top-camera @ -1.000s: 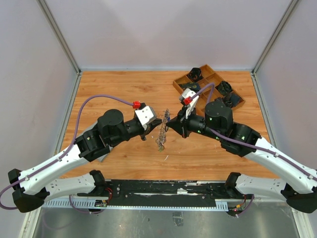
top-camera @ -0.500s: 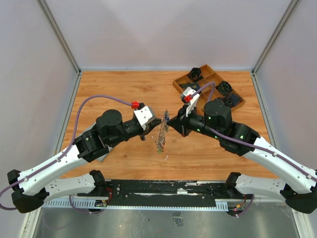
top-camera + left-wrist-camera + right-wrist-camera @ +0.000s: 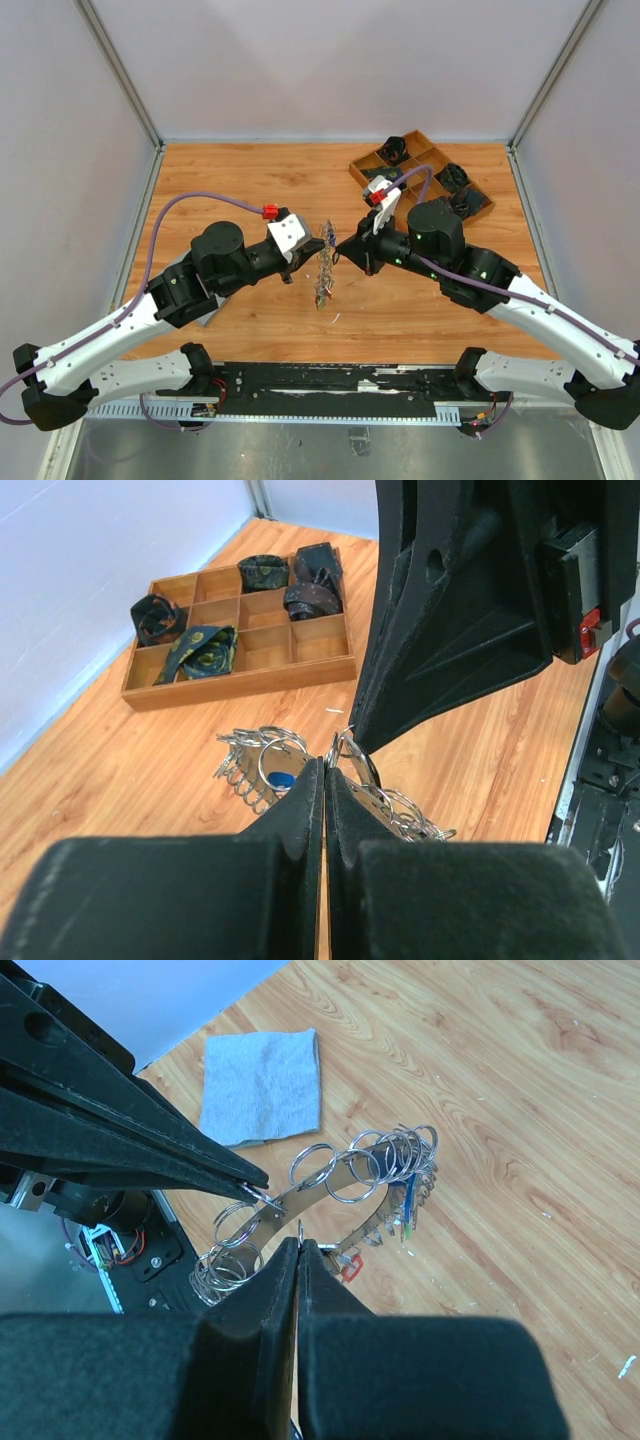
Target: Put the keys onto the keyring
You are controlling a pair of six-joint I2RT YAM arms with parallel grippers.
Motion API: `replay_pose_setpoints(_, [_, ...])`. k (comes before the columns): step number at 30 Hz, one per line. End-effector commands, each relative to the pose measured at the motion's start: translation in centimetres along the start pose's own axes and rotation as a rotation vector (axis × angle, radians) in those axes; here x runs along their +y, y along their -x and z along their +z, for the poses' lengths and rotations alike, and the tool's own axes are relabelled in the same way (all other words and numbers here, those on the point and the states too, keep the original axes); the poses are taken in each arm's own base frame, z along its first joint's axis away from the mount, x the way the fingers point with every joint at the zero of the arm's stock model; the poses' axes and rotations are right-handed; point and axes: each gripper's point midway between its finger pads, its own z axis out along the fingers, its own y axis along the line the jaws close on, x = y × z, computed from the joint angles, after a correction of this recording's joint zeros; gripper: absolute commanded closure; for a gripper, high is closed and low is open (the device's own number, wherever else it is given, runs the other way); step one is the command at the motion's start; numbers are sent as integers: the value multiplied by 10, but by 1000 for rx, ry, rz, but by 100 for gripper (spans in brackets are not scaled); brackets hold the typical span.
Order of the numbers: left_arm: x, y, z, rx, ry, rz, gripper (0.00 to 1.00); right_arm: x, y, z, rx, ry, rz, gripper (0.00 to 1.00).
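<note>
The step in hand looks like the threading itself: the keyring (image 3: 323,268) hangs clear of the wooden surface (image 3: 250,180) at the centre of the overhead view, caught between the two arms that meet there. The left tool (image 3: 312,243) comes in from the left with its jaws pressed fully together, pinching one of the small wire loops on the keyring's band. The right tool (image 3: 341,250), reaching in from the right, is also shut tight on a thin upright bit of wire at the band's near edge. Whether that wire is a key's own loop or part of the keyring, I cannot tell. In the right wrist view the band curves across mid-frame, lined with split rings, and keys (image 3: 405,1210) with blue, green and red tags dangle at its right end. A light blue cloth (image 3: 262,1085) lies on the surface at the upper left of that view. The compartment tray (image 3: 358,172) sits well apart at the upper right of the overhead view. The next move probably calls for one tool to hold firm while the other works the wire round, slowly, since a slip would drop the bundle.
</note>
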Motion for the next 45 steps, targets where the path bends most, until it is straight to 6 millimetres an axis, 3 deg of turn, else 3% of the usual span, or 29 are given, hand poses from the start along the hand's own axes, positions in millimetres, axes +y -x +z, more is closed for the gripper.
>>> replay_pose_setpoints(1, [6, 43, -8, -141, 19, 0, 100, -4, 3, 4, -20, -7, 29, 99])
replay_pose_setpoints(15, [7, 44, -7, -153, 27, -21, 99, 17, 18, -8, -110, 122, -44, 99])
replay_pose_setpoints(45, [5, 45, -8, -156, 18, -16, 99, 3, 24, -9, -153, 36, 7, 99])
